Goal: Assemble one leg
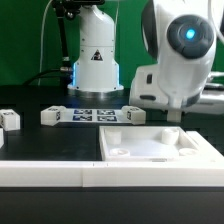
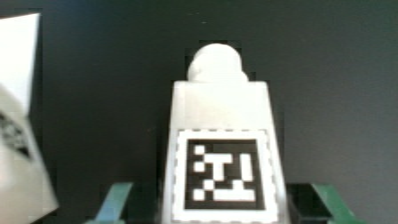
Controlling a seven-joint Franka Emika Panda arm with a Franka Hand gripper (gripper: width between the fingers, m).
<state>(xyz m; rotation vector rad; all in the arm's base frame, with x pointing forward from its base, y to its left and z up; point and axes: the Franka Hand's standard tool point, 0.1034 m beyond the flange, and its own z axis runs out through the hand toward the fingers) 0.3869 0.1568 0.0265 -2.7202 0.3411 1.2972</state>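
The nearest thing in the exterior view is the long white bar [image 1: 45, 172], running across the bottom of the frame. Right behind it, lower right, the big flat white piece [image 1: 160, 145] with recessed pockets lies flat on the black counter [image 1: 40, 140]. Further back, around the middle of the frame, is the marker board [image 1: 90, 114], tags facing up. At the left edge there's a small white block [image 1: 9, 120], too tiny for me to say what it is. The gripper [image 1: 177, 113] hangs down at centre right, just past the far edge of the flat piece, with the arm's fat white body filling the upper right. The robot base [image 1: 96, 60] stands at the very back, upper middle, with a blue glow on it.

The leg is only a small piece in the gripper's jaws in that shot, so it's over to the wrist view. There the leg [image 2: 224, 115] is front and centre: a white post with a rounded nub on one end and its black-and-white tag [image 2: 224, 172] facing the camera.

The gripper [image 2: 226, 208] has its jaws closed on the leg. There's one dark finger [image 2: 121, 203] on each side of the post, so it's pinched between them. The leg looks like it's lying on the counter, though I wouldn't swear to it from this angle. A white slab [image 2: 16, 110] sits near it, not touching.
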